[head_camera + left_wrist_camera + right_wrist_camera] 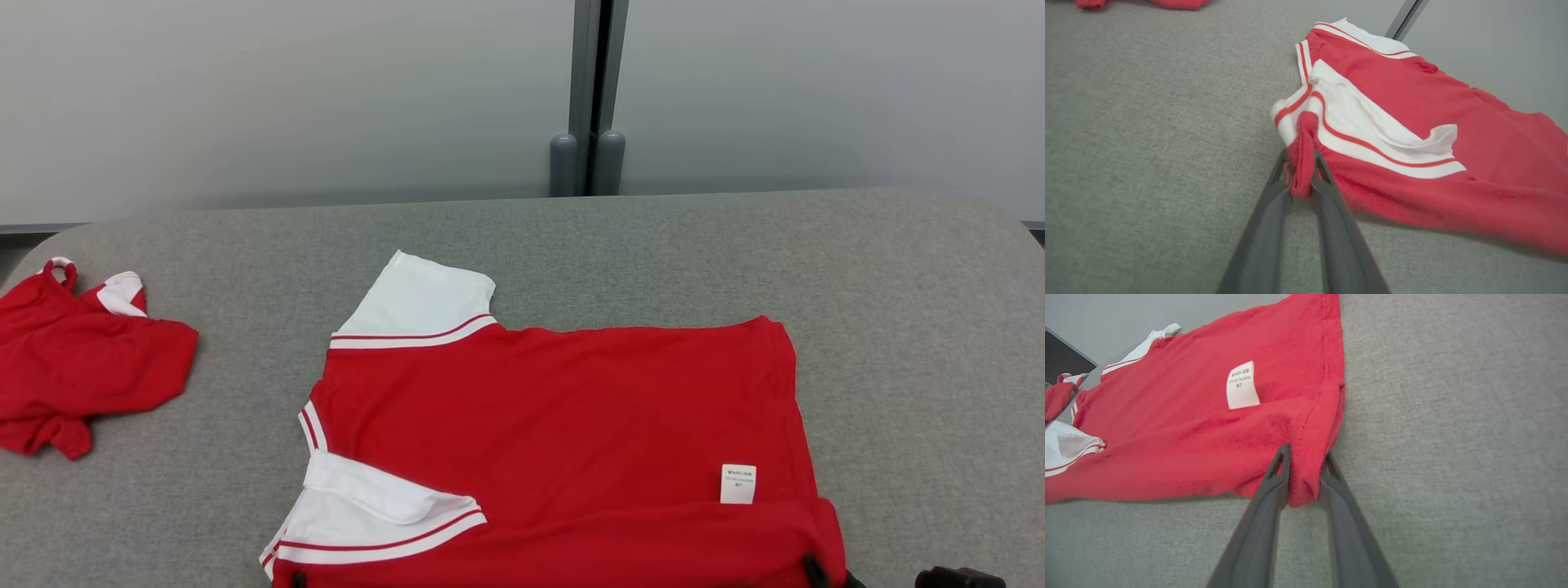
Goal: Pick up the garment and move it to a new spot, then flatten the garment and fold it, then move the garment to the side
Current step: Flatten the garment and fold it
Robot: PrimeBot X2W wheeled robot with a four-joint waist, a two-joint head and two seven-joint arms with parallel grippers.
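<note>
Red garment [555, 416], white striped sleeves — spread flat on grey surface [898, 327], near edge folded up (white label showing).

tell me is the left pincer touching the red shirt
Touching. In the left wrist view the left pincer pinches a bunched edge of the red shirt, cloth squeezed in its grip.

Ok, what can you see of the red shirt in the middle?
The shirt is red soft cloth with white, red-striped sleeves and a white label. It lies spread, flat, on the grey surface, near edge lifted. The left gripper pinches its near sleeve-side corner, the right gripper its near hem corner.
</note>
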